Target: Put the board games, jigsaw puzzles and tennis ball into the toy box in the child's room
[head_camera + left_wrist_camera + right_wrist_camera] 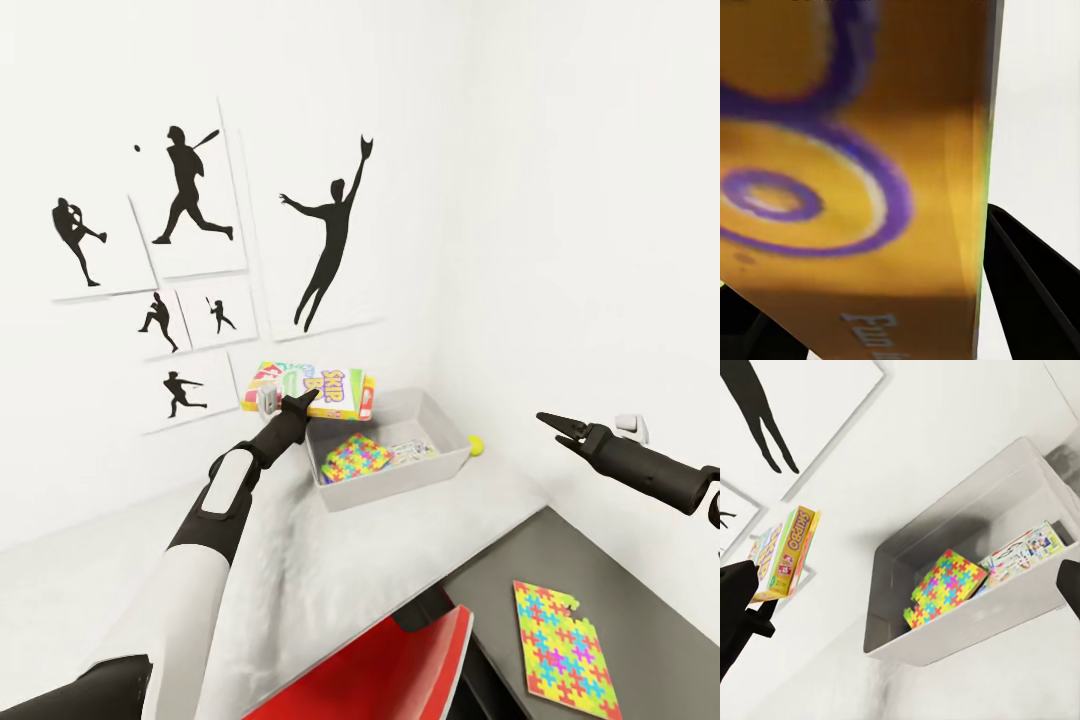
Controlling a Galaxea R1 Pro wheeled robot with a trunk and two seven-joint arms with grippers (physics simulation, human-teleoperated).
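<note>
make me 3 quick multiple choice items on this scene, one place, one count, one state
1. Where is the loose jigsaw puzzle?
A on the dark desk section
B on the bed
C on the chair

2. How many jigsaw puzzles lie in the toy box?
A none
B one
C three

3. The left tool is:
A open, empty
B shut on the board game
C resting in the box

Answers: 1 A, it lies flat on the dark top; 2 B, one bright board inside; 3 B, the box is gripped above the bin's rim.
</note>
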